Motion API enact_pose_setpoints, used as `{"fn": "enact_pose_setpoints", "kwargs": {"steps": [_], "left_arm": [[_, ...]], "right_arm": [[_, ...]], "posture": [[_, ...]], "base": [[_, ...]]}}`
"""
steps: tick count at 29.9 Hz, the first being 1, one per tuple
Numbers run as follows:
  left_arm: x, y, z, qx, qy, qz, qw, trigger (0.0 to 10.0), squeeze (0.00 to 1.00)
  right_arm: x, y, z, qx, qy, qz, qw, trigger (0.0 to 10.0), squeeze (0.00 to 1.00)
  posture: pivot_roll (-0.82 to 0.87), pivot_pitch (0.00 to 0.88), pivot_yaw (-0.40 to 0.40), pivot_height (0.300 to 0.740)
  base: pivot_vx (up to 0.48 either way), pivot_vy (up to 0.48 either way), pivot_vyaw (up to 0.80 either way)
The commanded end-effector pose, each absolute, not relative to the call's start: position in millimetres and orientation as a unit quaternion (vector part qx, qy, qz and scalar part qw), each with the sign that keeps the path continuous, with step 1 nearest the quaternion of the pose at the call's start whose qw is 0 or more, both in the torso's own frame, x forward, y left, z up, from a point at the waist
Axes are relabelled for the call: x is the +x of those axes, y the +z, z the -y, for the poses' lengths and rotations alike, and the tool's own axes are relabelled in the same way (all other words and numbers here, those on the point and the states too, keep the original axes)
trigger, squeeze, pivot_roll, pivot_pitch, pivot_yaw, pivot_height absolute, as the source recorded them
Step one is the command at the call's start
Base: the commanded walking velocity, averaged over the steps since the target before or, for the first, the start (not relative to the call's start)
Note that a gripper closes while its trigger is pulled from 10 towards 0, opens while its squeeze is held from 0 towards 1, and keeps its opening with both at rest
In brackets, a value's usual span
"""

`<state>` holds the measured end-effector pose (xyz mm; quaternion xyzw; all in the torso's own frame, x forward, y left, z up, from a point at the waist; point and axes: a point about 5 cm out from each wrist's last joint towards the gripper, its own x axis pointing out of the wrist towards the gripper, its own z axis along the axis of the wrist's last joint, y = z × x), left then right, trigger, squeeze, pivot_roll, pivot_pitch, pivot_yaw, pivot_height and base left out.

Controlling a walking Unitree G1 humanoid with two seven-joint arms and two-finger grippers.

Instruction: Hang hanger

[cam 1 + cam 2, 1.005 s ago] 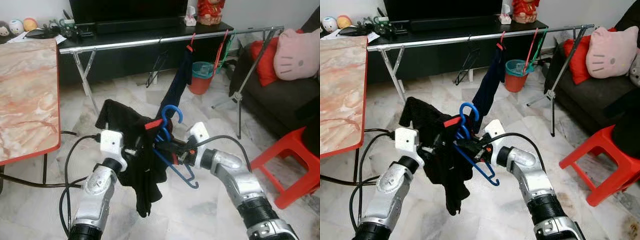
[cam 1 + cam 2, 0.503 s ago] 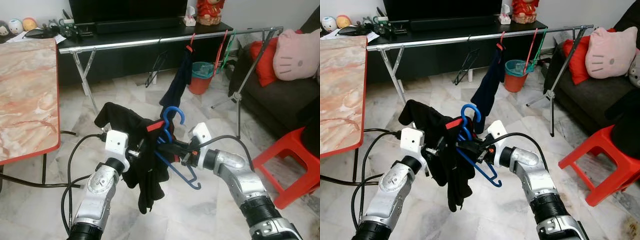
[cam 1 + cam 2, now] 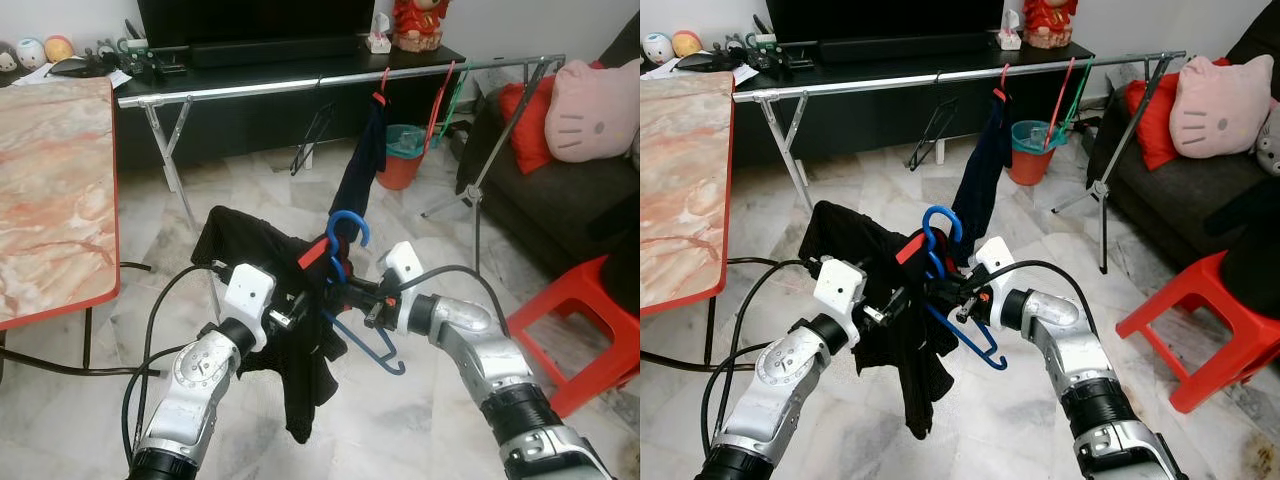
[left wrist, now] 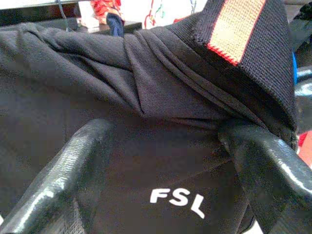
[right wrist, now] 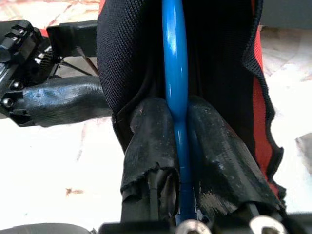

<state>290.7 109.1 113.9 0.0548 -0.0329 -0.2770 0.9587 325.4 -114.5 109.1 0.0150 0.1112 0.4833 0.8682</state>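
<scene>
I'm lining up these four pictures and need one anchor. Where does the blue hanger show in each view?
Left eye view: blue hanger, centre, hook up, between the two grippers.
Right eye view: centre, again between the grippers.
Left wrist view: a blue sliver at the picture's edge behind the black garment.
Right wrist view: upright bar pinched in the right gripper.
Shared landmark: the garment's red collar patch.

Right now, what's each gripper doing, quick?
Left gripper: open, fingers in front of the black garment.
Right gripper: shut on the blue hanger.
</scene>
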Motion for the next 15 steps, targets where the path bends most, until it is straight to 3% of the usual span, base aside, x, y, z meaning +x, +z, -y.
{"fn": "enact_pose_setpoints", "kwargs": {"steps": [1,6,11,15], "left_arm": [[287,116,-85,0.068,-0.325,0.032,0.943,10.0,0.0],[292,115,-87,0.072,-0.296,0.025,0.952,10.0,0.0],[302,110,-111,0.119,-0.219,0.005,0.968,10.0,0.0],[304,111,-120,0.123,-0.205,0.004,0.971,10.0,0.0]], "right_arm": [[332,129,104,0.009,0.499,-0.064,0.864,10.0,0.0],[331,129,103,0.007,0.5,-0.061,0.864,10.0,0.0],[333,126,110,-0.004,0.486,-0.068,0.871,10.0,0.0],[337,123,118,-0.013,0.464,-0.076,0.882,10.0,0.0]], "posture": [[0.03,0.0,-0.094,0.74],[0.03,0.0,-0.09,0.74],[0.03,0.0,-0.09,0.74],[0.03,0.0,-0.091,0.74]], "base": [[0.0,0.0,0.0],[0.0,0.0,0.0],[0.0,0.0,0.0],[0.0,0.0,0.0]]}}
